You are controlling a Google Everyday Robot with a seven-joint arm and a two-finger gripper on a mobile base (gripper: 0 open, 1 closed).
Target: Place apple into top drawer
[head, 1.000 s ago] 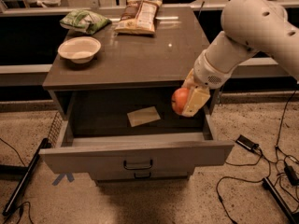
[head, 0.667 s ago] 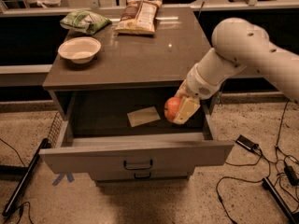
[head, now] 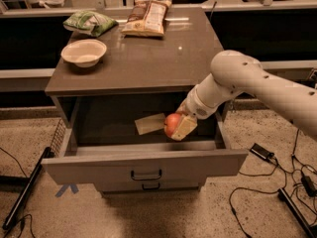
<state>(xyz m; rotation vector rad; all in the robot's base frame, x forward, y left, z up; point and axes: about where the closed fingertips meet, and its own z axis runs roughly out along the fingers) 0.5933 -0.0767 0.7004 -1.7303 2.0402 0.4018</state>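
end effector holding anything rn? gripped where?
Yes. The end effector holds the apple by its sides: one pale finger shows on the apple's right, the other is hidden. It is over the open top drawer.

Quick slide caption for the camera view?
Gripper holds the apple low over the open top drawer, near a tan card.

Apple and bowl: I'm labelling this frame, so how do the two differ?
The apple is orange-red and small; the bowl is white and wider. The apple is a closed ball; the bowl is an open dish. The apple is held in the hand, over the open top drawer; the bowl sits on the cabinet top. Both have round outlines.
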